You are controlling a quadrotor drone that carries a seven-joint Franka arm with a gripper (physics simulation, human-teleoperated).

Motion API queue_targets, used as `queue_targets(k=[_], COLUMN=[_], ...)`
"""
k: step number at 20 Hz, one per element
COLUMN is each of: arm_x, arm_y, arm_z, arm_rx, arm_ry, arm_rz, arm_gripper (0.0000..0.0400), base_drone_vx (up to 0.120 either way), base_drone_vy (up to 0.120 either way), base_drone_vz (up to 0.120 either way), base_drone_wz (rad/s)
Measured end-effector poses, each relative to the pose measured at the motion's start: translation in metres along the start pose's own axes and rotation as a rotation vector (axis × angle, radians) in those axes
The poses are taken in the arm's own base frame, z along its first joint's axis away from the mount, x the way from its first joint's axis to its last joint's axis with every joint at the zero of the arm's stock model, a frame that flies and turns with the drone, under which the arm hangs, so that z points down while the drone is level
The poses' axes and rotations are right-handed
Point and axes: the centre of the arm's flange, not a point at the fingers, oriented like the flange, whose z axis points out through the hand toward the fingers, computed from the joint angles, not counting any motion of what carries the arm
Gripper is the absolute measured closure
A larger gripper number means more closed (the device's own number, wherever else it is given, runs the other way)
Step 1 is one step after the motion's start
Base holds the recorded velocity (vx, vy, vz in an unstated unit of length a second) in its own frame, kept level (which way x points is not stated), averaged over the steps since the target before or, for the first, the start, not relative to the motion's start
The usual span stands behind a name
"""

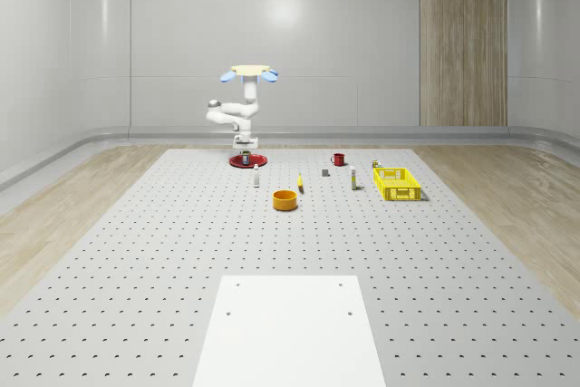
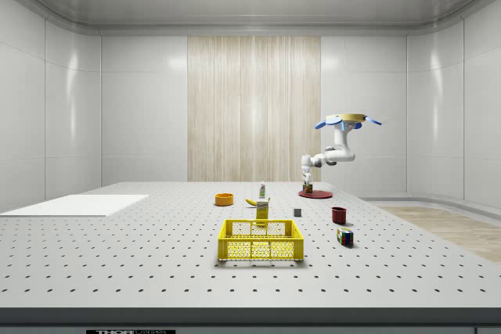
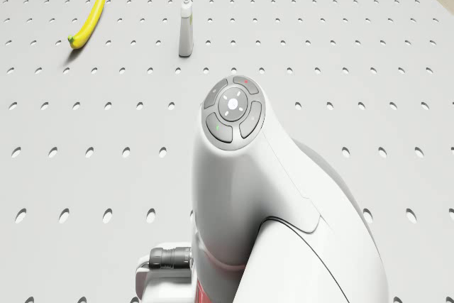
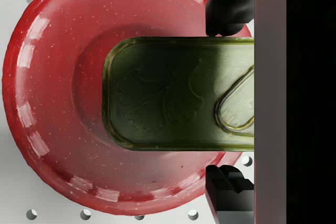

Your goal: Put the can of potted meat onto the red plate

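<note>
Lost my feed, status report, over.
Drone hovering above red plate. Gripper straddling potted meat can, can over plate. Nothing blocking.

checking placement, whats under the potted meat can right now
The round red plate lies directly beneath the rectangular metal can of potted meat, with black fingers on either side of the can. The can covers the plate's centre, so contact cannot be confirmed.

Saw a red plate [image 4: 47, 129] with pale rim glints, an olive-gold potted meat can [image 4: 173, 93], black gripper fingers [image 4: 231, 9], a yellow crate [image 1: 397, 183], and a grey bench [image 1: 136, 251] with dark holes.
</note>
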Motion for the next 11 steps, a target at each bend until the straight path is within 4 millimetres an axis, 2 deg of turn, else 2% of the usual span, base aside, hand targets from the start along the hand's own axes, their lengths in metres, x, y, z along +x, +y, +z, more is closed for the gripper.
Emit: queue_targets(k=[11], arm_x=[0.000], arm_y=[0.000], arm_z=[-0.024], arm_rx=[0.001], arm_ry=[-0.002], arm_rz=[0.001], arm_gripper=[0.0002], base_drone_vx=[0.000], base_drone_vy=[0.000], base_drone_vz=[0.000], base_drone_wz=[0.000])
